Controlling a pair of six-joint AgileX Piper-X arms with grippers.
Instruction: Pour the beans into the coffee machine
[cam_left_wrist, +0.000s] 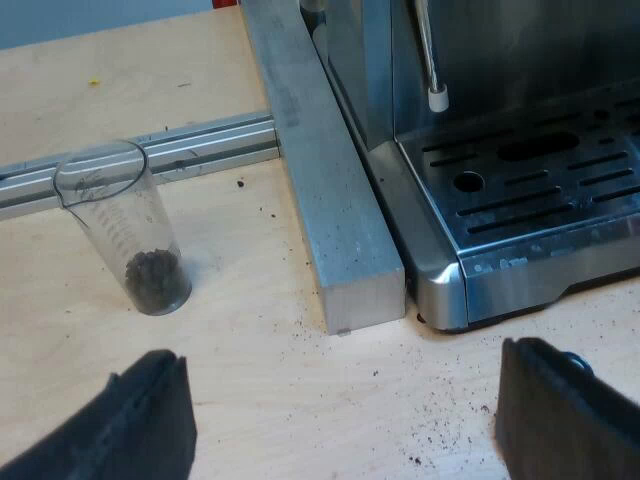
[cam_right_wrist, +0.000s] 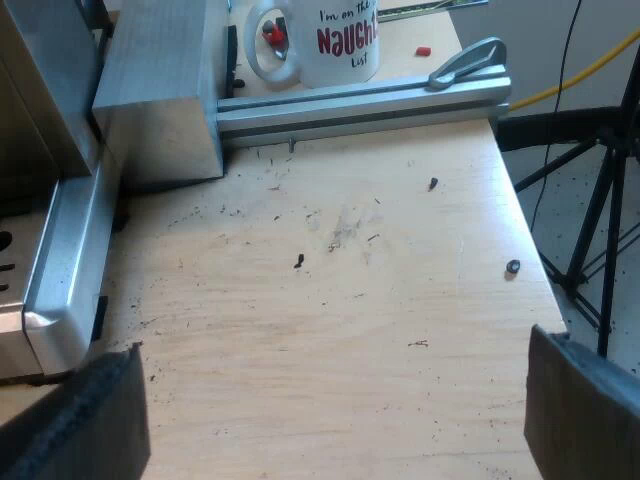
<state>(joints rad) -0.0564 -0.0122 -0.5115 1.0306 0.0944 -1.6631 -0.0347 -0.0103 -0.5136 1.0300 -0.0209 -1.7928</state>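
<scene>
One measuring glass (cam_left_wrist: 125, 225), one espresso machine (cam_left_wrist: 520, 200), one mug (cam_right_wrist: 325, 40), two tools, both spread wide and holding nothing.

The measuring glass stands upright on the table (cam_left_wrist: 250, 340) with a small heap of beans (cam_left_wrist: 157, 280) in its bottom, ahead of the left tool (cam_left_wrist: 345, 400) and well apart from its fingers, with a metal bar (cam_left_wrist: 320, 180) between the glass and the machine. The right tool (cam_right_wrist: 335, 400) hangs over bare, crumb-strewn table beside the machine's base. The white mug sits beyond a metal rail (cam_right_wrist: 360, 100).
</scene>
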